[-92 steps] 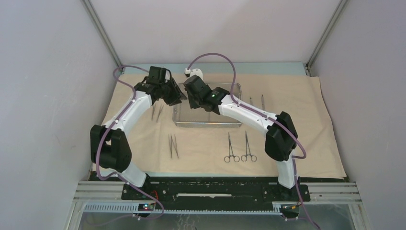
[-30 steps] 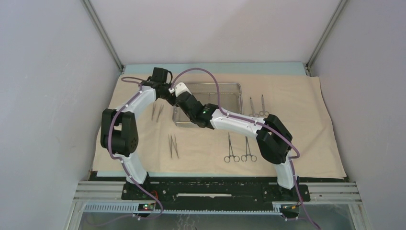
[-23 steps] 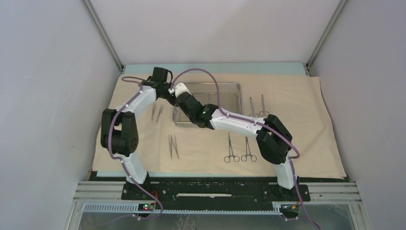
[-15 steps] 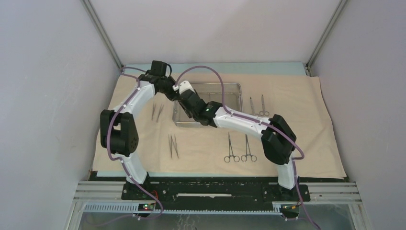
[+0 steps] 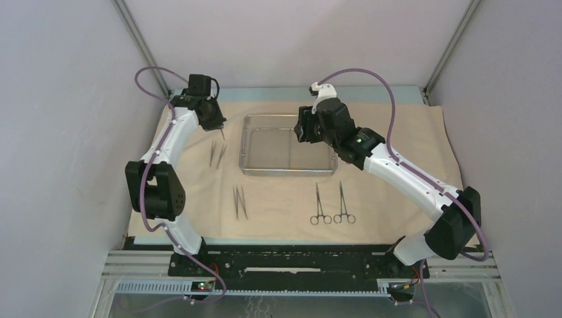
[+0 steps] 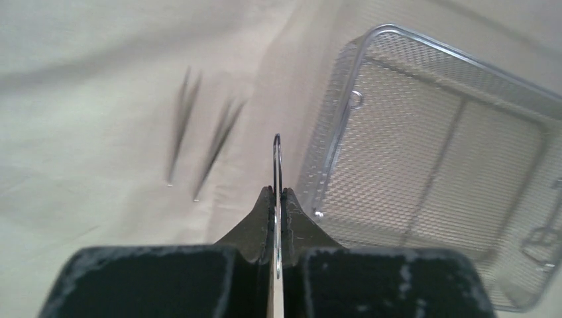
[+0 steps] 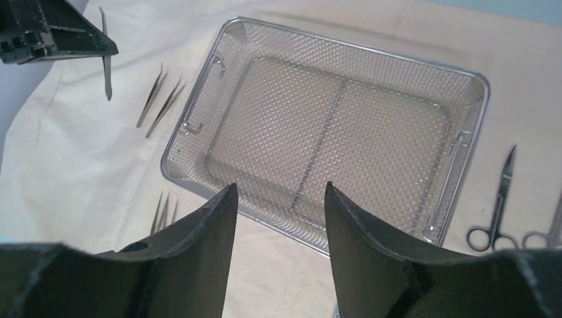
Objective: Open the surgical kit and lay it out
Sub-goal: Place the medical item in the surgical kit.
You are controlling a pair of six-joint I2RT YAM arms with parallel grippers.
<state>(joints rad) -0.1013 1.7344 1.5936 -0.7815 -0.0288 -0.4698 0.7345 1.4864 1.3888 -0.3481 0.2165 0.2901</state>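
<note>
The beige wrapping cloth (image 5: 397, 132) lies spread over the table. On it stands the steel mesh tray (image 5: 288, 172), with nothing inside it. My left gripper (image 5: 217, 126) hangs left of the tray's far corner, shut on slim steel tweezers (image 6: 277, 159) that stick out past its fingertips. The same held tweezers (image 7: 106, 66) point down in the right wrist view. My right gripper (image 7: 278, 189) hovers open over the tray (image 7: 331, 126), nothing between its fingers. Two tweezers (image 5: 217, 154) lie left of the tray.
More tweezers (image 5: 240, 202) and two ring-handled forceps (image 5: 331, 205) lie on the cloth in front of the tray. Scissors (image 7: 500, 199) lie to the tray's right. Grey walls close in the left, back and right sides.
The two grippers met at the tray's left far corner. My left one shut on the tweezers and drew away to the left. My right one opened and swung back right over the tray.
</note>
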